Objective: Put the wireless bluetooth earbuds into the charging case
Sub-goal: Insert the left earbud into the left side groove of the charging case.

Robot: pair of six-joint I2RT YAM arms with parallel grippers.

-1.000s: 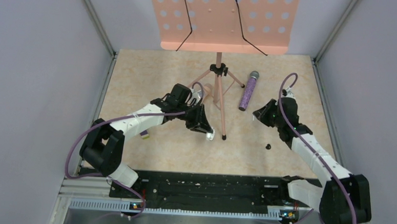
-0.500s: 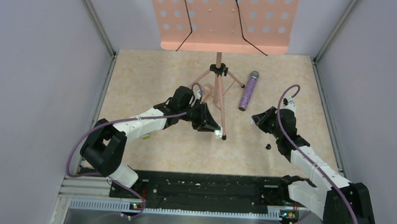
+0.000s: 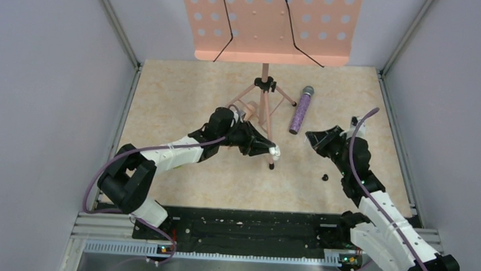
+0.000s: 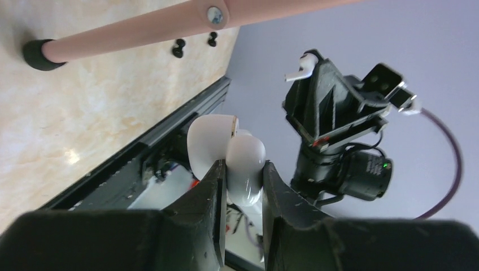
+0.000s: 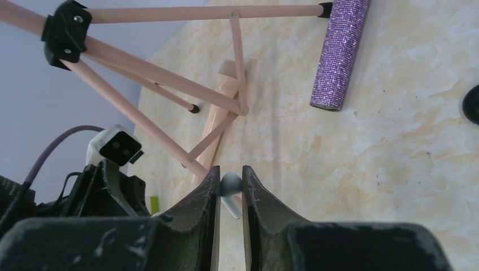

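Jaws on my left gripper (image 4: 243,166) are clenched on the white charging case (image 4: 209,141), its lid tipped open, held off the table (image 3: 183,108) just beside the music stand's leg (image 3: 267,137) at the centre of the top view. Right of it, my right gripper (image 5: 230,172), narrowly parted, pinches one white earbud (image 5: 230,183).

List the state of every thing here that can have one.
left gripper: shut on charging case.
charging case: held in the air, lid apparently open.
right gripper: shut on earbud.
earbud: clamped between the fingers, not yet in the case.
microphone: lying flat.
music stand: standing upright.
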